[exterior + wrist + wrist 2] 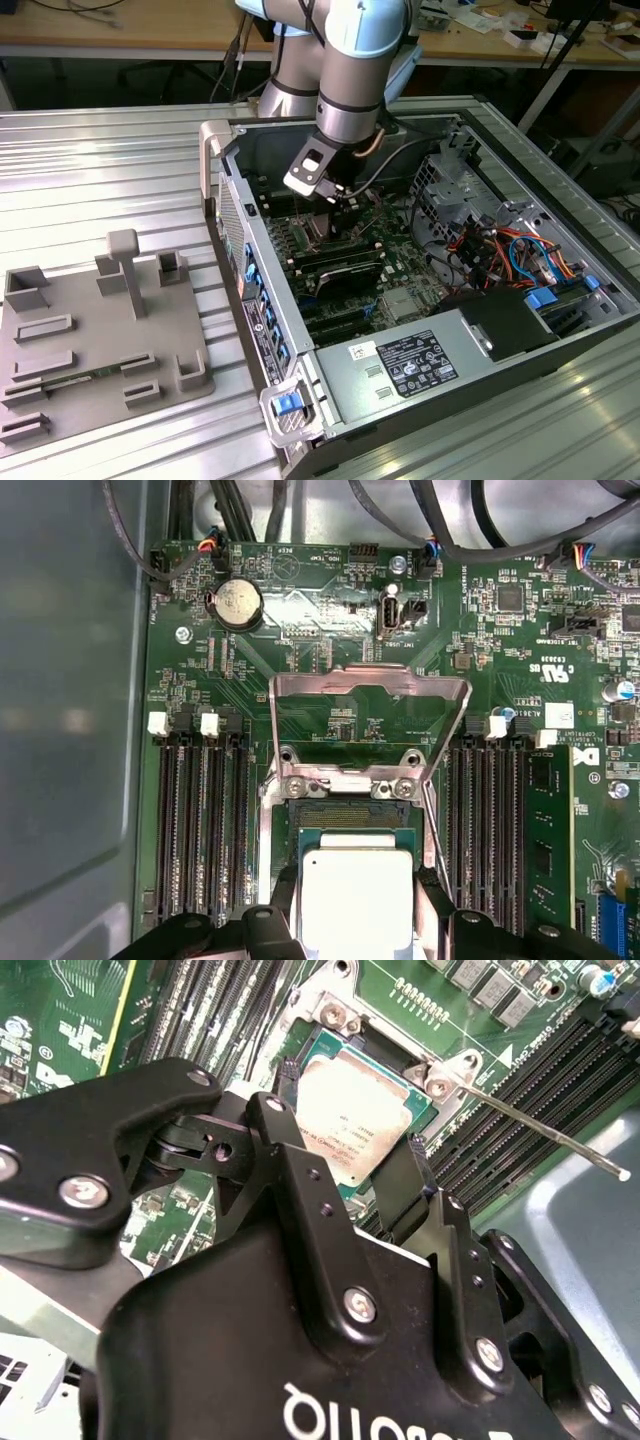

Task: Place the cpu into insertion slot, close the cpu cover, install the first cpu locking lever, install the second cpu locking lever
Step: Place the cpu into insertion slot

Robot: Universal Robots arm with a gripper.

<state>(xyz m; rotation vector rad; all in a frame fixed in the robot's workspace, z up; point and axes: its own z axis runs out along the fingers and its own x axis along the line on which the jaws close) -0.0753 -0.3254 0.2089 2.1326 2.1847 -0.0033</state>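
Note:
The cpu (357, 905) is a square chip with a silver top, and in both wrist views it sits between my black fingers (405, 1175). My gripper (350, 1125) is shut on the cpu (355, 1120), just over the insertion slot (345, 815), whose dark contact field shows past the chip's edge. The cpu cover (370, 685), a silver frame with a cut-out middle, stands swung open at its hinge. A thin locking lever (545, 1130) juts out raised beside the slot's silver rim (322, 1008). In the exterior view my gripper (345, 205) reaches down into the open computer case (400, 370).
Long black memory slots (200, 820) run on both sides of the socket. Cables (480, 520) and a coin battery (236, 602) lie beyond the cover. A grey fixture plate (100, 340) rests on the table at the exterior view's left. Drive cages and coloured wires (510, 250) fill the case's far side.

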